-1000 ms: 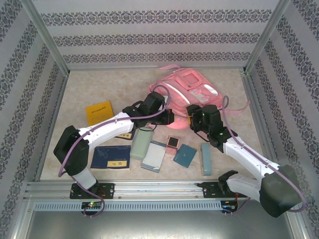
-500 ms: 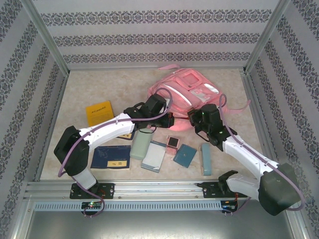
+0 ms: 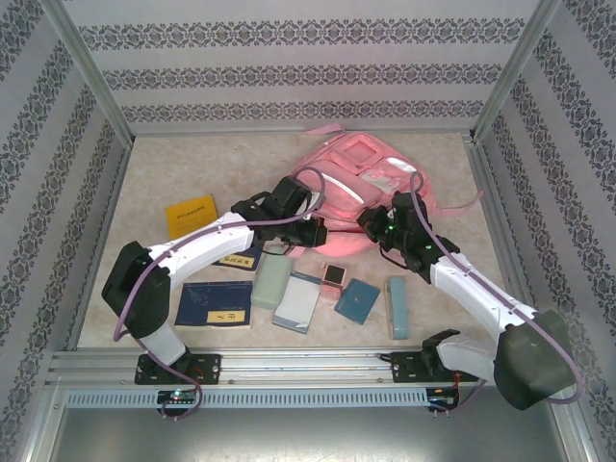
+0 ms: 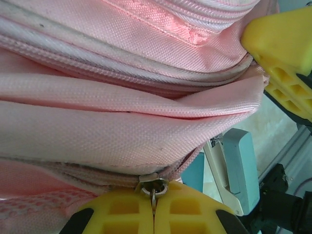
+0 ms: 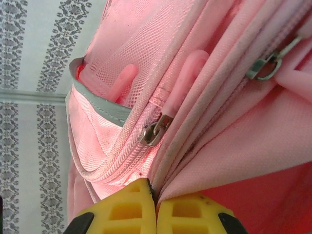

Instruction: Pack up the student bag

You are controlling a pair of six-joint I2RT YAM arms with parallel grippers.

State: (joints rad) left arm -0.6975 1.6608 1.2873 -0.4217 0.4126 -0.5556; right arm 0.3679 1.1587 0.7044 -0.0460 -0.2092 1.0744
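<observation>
The left tool point(image 4: 153, 209) sat closed on a zip pull point(image 4: 153, 189) of the pink backpack point(image 3: 371, 166), the right tool point(image 5: 156, 207) closed on its seam.

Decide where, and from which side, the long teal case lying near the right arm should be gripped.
Grip the long teal case at its middle, across its narrow width, coming straight down. It lies flat with its long sides running away from the arms, so both edges are probably free to pinch. The smaller teal item beside it sits close, so that side needs care.
</observation>
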